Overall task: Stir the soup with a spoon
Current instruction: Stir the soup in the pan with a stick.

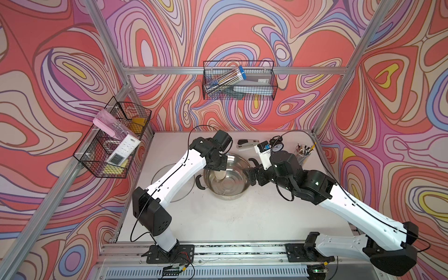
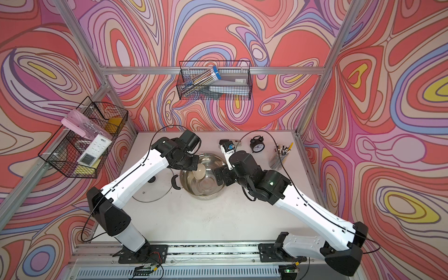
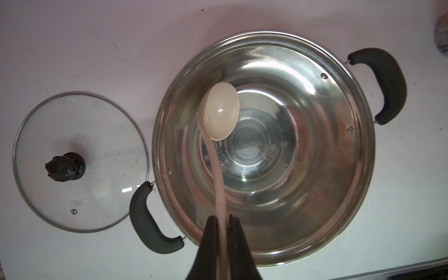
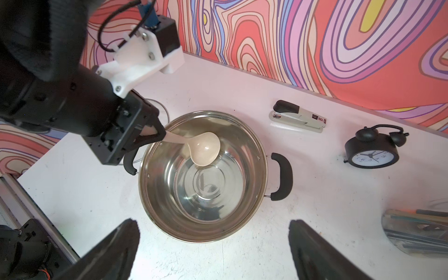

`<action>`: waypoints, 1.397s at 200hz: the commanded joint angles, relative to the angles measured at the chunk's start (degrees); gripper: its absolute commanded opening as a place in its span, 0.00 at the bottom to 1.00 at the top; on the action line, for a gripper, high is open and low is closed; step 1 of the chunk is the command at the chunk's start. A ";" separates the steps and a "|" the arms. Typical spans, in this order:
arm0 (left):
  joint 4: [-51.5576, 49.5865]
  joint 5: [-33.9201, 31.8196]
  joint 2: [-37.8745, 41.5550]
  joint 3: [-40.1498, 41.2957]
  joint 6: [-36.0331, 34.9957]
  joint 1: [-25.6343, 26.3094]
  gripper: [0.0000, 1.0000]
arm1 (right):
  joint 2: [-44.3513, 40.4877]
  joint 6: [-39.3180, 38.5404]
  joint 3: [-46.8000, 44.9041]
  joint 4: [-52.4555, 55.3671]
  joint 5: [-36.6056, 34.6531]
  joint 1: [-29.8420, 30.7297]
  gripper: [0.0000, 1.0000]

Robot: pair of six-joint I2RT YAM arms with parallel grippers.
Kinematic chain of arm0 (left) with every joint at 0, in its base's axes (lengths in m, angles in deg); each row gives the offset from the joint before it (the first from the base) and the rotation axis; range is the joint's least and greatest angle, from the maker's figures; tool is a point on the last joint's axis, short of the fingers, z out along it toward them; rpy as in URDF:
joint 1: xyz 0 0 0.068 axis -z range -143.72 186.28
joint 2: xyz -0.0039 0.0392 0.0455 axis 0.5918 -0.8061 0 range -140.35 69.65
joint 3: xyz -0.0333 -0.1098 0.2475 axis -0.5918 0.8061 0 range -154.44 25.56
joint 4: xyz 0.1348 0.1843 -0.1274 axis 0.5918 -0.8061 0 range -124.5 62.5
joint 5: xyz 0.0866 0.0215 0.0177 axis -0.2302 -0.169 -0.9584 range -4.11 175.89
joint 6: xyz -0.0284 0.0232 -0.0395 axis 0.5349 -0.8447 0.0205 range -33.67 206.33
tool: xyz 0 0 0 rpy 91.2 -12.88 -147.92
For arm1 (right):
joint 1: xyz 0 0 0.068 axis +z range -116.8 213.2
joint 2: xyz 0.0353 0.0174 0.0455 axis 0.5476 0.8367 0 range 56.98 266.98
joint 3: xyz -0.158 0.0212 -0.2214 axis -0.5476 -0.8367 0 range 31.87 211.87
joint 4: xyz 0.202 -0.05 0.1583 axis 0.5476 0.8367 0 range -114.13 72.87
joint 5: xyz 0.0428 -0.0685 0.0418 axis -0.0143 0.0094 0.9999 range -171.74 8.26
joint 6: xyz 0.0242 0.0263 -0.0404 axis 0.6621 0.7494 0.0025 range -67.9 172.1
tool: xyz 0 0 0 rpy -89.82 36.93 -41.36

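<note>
Left gripper (image 3: 221,219) clamps the spoon (image 3: 221,114) above the bare bottom of the pot (image 3: 339,155).

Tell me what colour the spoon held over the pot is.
The spoon is cream-beige with faint speckles; the left wrist view shows it best.

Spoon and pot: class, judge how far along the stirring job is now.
Done: the glass lid lies off, beside the pot; the left gripper is shut on the spoon by its handle. In hand: the spoon's bowl hangs inside the pot; how deep is unclear. Left: the stirring. The right gripper is open, empty.
</note>
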 commanded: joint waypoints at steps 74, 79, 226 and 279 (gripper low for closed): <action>1.91 9.32 1.83 1.45 2.85 5.83 0.00 | -5.10 2.54 -2.34 3.15 -1.50 0.28 0.98; 1.74 9.26 2.69 2.33 3.15 6.01 0.00 | -5.32 2.62 -2.63 3.07 -1.38 0.26 0.98; -9.18 -8.59 5.98 0.93 -0.08 0.52 0.00 | -3.76 5.25 -2.29 1.33 0.89 0.28 0.98; -3.41 -7.10 0.90 -3.02 -3.41 -0.83 0.00 | -6.35 7.08 -1.45 3.86 -1.92 0.27 0.98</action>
